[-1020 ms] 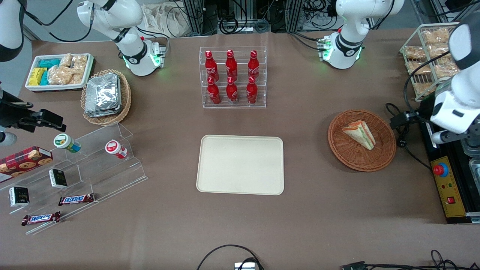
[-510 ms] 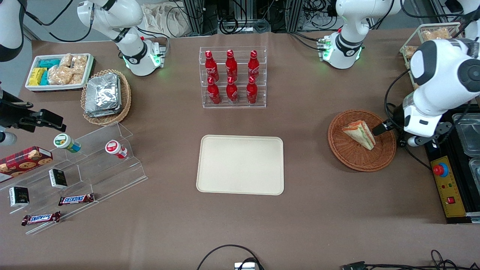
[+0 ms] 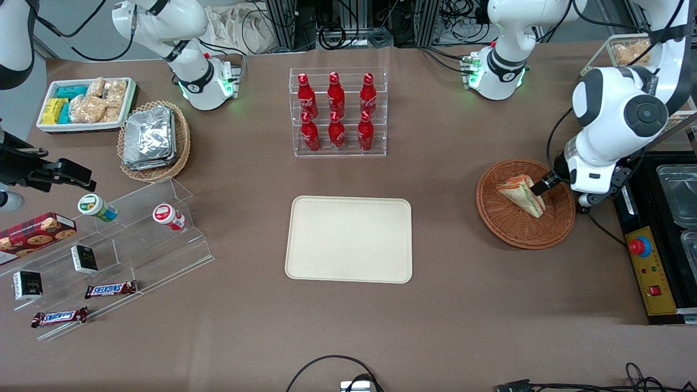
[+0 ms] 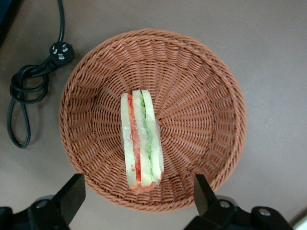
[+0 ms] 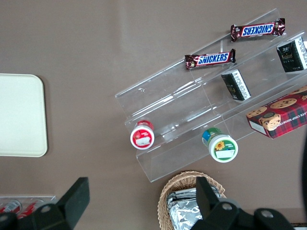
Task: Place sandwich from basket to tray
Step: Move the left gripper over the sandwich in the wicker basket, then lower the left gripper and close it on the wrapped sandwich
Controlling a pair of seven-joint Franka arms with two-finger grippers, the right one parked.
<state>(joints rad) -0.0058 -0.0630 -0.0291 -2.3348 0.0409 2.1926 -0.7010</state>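
Observation:
The sandwich (image 3: 521, 193), a wrapped white-bread wedge with green and red layers, lies on its edge in the round reddish-brown wicker basket (image 3: 512, 228) toward the working arm's end of the table. The left gripper (image 3: 549, 187) hangs open above the basket's rim, one dark finger (image 3: 540, 184) reaching over the sandwich. In the left wrist view the sandwich (image 4: 141, 139) rests near the middle of the basket (image 4: 201, 110), and the gripper (image 4: 137, 197) stands open with nothing between its fingers (image 4: 72, 196). The cream tray (image 3: 349, 238) lies flat at mid table.
A coiled black cable with a plug (image 4: 29, 81) lies on the table beside the basket. A black box with a red button (image 3: 640, 246) sits at the table's edge. A clear rack of red bottles (image 3: 337, 111) stands farther from the front camera than the tray.
The left arm has swung in from the table's edge toward the basket, and its gripper now hangs over the basket's rim. The sandwich, basket and tray have not moved.

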